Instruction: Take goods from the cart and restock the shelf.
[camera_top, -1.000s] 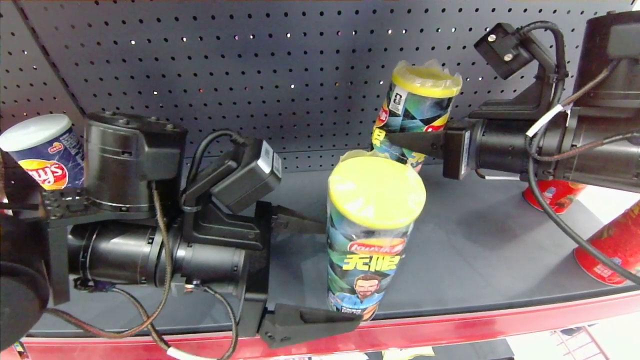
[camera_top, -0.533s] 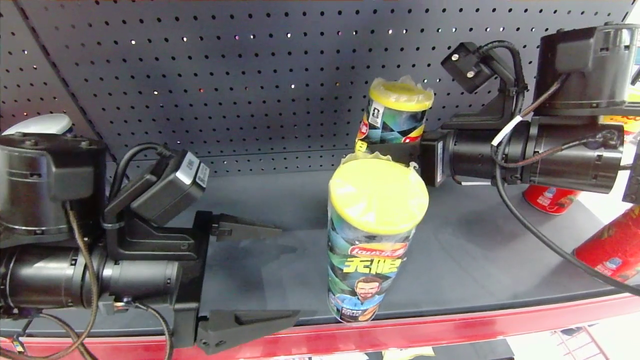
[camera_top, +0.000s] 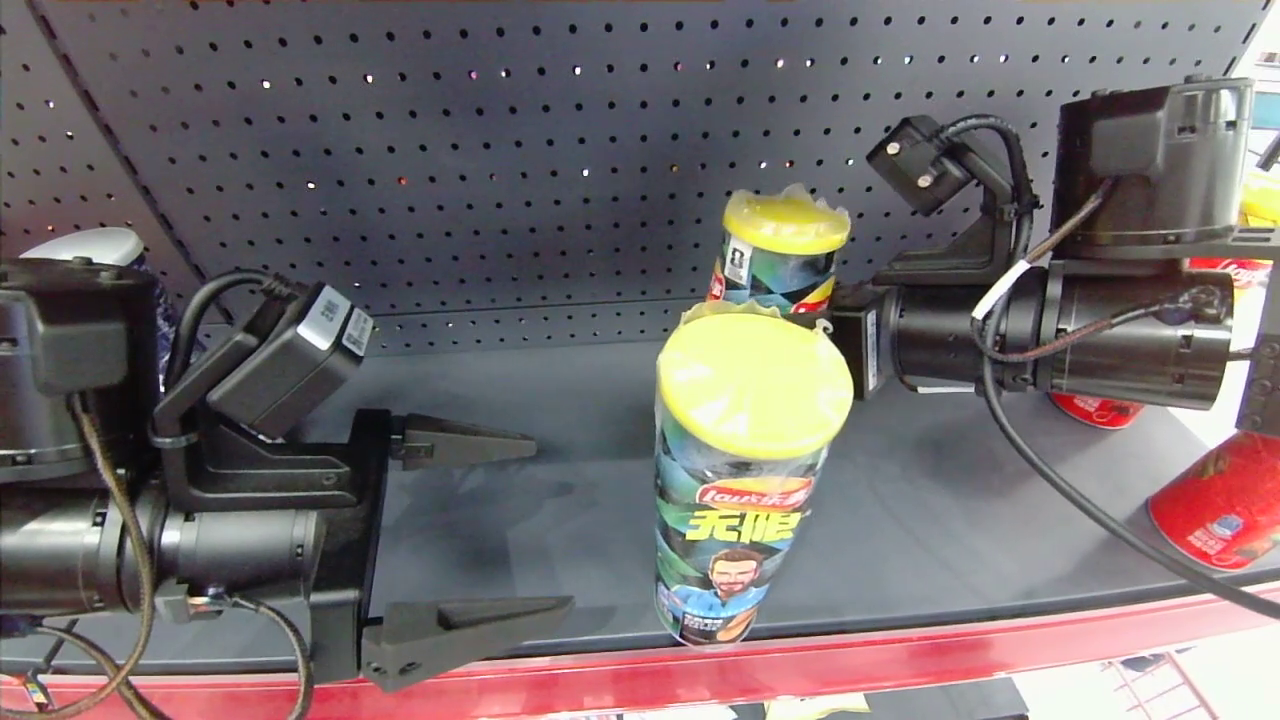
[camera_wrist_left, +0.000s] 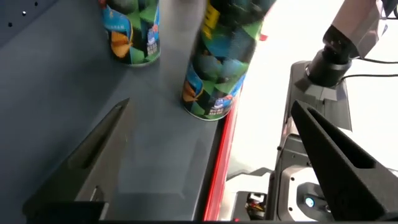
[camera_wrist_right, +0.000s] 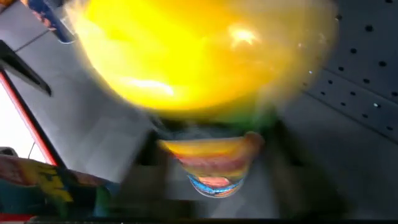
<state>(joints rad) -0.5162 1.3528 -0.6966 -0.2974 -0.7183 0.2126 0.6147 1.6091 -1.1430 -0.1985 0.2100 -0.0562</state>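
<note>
Left gripper (camera_top: 553, 524) spread wide and empty, just beside the front chip can (camera_top: 740, 480), which stands upright at the shelf (camera_top: 950, 520) edge. Right gripper (camera_top: 805, 300) pinches the second chip can (camera_top: 780, 250), upright behind it, near the pegboard (camera_top: 500, 150).

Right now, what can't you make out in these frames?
- Rear can: the front can hides its lower half in the head view, and it is blurred in the right wrist view. Whether it stands on the shelf is unclear.
- White-lidded can: mostly behind the left arm, head view.
- Red cans: one cut by the edge, one behind the right arm.
</note>
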